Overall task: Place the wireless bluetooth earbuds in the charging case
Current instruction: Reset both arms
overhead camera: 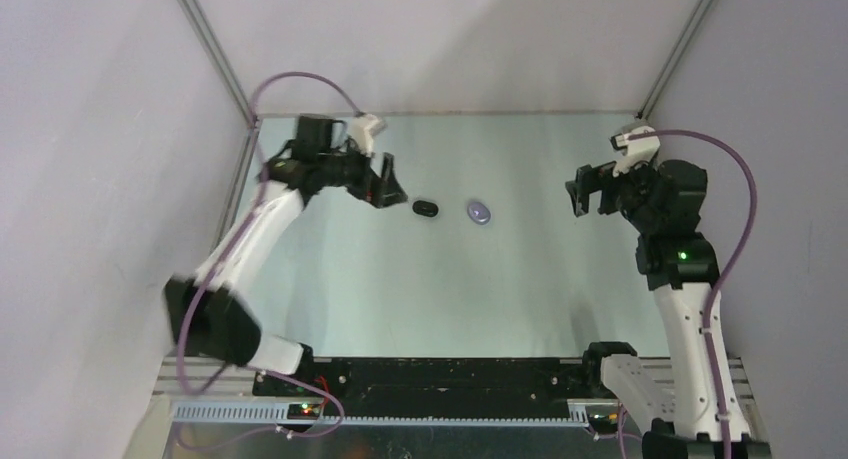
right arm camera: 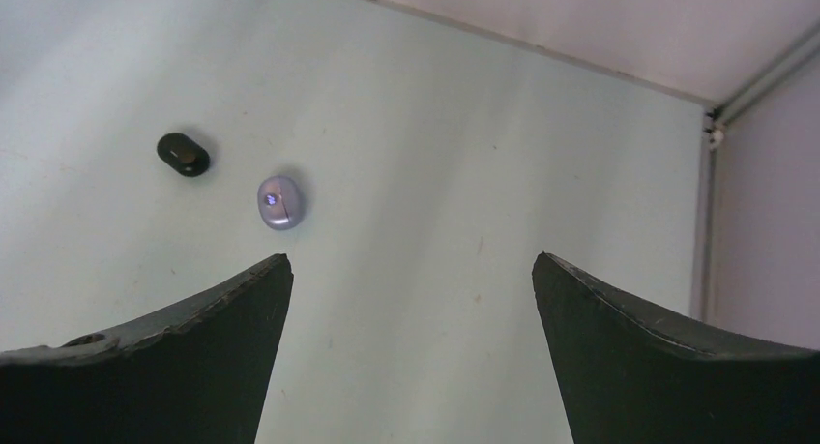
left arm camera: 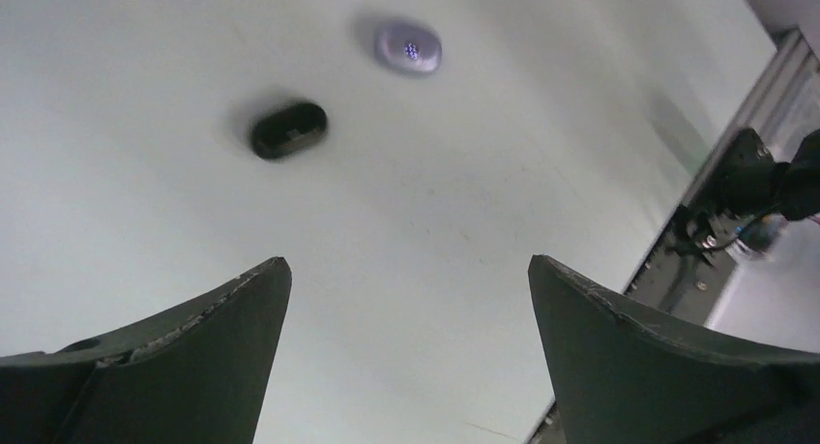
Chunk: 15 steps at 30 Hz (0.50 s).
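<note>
Earbud cases: black case (overhead camera: 426, 208) and pale purple case (overhead camera: 479, 213) sit side by side at upper centre of the tabletop (overhead camera: 400, 299), earbuds not visible; left fingers (left arm camera: 184, 367) and right fingers (right arm camera: 658, 367) both spread apart and empty, so I'd lift the left clear without nudging the black case.

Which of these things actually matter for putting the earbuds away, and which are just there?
Part of the job:
- black oval piece and pale purple oval piece with a tiny light (earbud or case, too small to tell)
- left gripper and right gripper, both open and empty

Just there:
- table
- purple cables
- walls
</note>
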{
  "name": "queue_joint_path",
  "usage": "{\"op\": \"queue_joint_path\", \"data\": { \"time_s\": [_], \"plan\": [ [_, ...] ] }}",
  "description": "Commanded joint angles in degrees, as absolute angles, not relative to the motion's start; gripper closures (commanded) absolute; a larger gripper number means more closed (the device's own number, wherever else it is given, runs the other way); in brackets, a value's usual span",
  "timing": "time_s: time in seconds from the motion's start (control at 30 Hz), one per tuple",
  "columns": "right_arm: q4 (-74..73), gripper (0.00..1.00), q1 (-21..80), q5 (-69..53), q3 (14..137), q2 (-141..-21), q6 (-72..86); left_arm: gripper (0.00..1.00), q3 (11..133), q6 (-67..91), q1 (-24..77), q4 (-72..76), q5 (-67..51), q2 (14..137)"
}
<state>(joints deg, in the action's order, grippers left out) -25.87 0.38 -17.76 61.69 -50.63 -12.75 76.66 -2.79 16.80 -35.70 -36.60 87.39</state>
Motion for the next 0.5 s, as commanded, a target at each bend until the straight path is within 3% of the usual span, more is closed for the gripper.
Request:
{"op": "queue_joint_path", "data": {
  "time_s": [0.0, 0.13, 0.47],
  "plan": [
    [-34.85, 0.01, -1.49, -14.47, 62.87, -44.19, -14.58, 0.01, 71.41, -10.01, 11.76, -38.03, -34.01, 63.38],
    [-35.56, 0.01, -1.57, -11.20, 61.39, -36.40, -12.15, 0.01, 61.77, -12.18, 9.52, -34.06, -23.21, 42.76],
    [-38.63, 0.01, -0.88, -15.83, 55.96, -22.09, -6.82, 0.01, 56.68, -14.55, 6.03, -41.30, -0.35, 18.63]
  ]
}}
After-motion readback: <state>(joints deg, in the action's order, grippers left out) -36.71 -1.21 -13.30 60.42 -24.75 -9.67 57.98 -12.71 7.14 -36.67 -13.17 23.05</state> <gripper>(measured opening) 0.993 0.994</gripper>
